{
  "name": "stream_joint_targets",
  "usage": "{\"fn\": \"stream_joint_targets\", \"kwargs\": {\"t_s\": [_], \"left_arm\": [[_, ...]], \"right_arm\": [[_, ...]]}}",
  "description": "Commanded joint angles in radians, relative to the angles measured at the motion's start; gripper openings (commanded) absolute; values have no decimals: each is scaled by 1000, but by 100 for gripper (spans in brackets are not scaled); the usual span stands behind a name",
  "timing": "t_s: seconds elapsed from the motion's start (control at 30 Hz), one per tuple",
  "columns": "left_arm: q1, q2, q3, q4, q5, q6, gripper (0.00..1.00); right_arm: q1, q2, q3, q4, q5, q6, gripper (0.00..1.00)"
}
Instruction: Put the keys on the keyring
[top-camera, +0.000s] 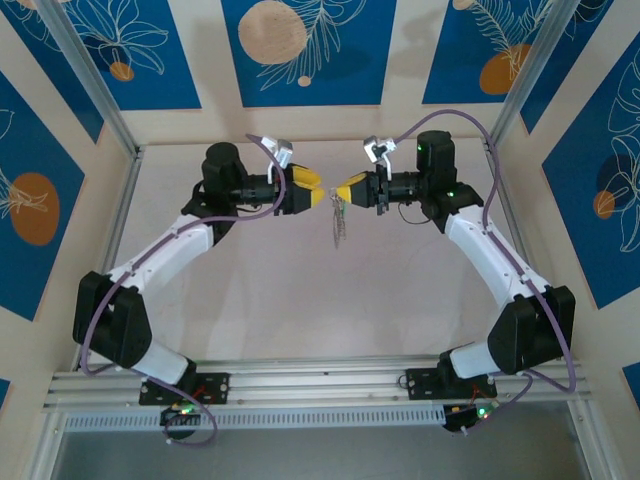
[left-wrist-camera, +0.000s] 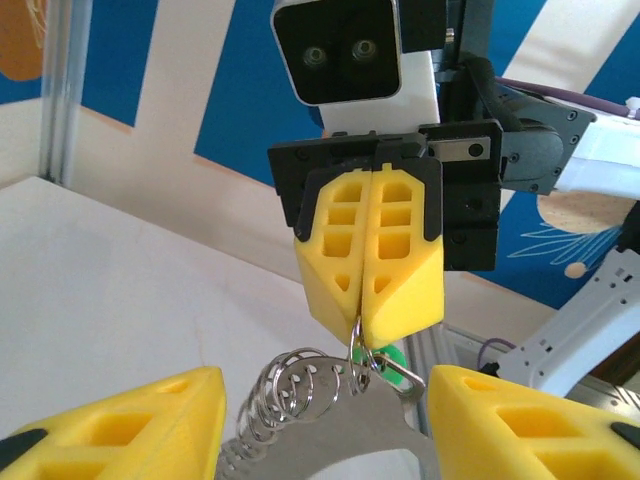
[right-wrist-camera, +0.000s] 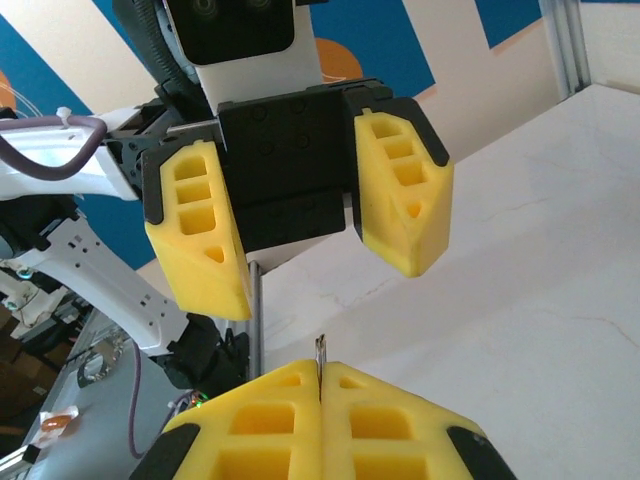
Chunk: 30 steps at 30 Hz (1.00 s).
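Observation:
The keyring (left-wrist-camera: 350, 440), a flat grey carabiner-like loop, hangs in mid-air between my two grippers. Several small silvery rings of the keys (left-wrist-camera: 290, 385) are strung along it, with a pale-green piece (left-wrist-camera: 392, 357) behind. My right gripper (left-wrist-camera: 360, 315) is shut on one thin ring at the top of the cluster, seen edge-on as a metal sliver (right-wrist-camera: 320, 358) between its own pads (right-wrist-camera: 321, 378). My left gripper (left-wrist-camera: 325, 415) stands open, with a finger on either side of the keyring and touching nothing. From above, the bundle (top-camera: 340, 225) dangles below the meeting grippers (top-camera: 313, 192) (top-camera: 340, 190).
The pale table (top-camera: 300, 290) lies well below the hanging bundle. Aluminium frame posts (top-camera: 125, 210) and blue patterned walls enclose the back and sides. A metal rail (top-camera: 320, 385) carries the arm bases at the near edge.

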Motion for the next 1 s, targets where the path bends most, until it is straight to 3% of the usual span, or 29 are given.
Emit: {"fn": "stream_joint_targets", "kwargs": {"t_s": [0.0, 0.67, 0.97], "left_arm": [[9, 16, 49, -13, 78, 10, 54], [-5, 64, 81, -14, 100, -2, 46], [-14, 76, 92, -7, 106, -3, 24]], "right_arm": [[13, 13, 37, -28, -42, -30, 0], [31, 19, 49, 10, -35, -6, 0], [36, 23, 50, 13, -27, -5, 0]]}}
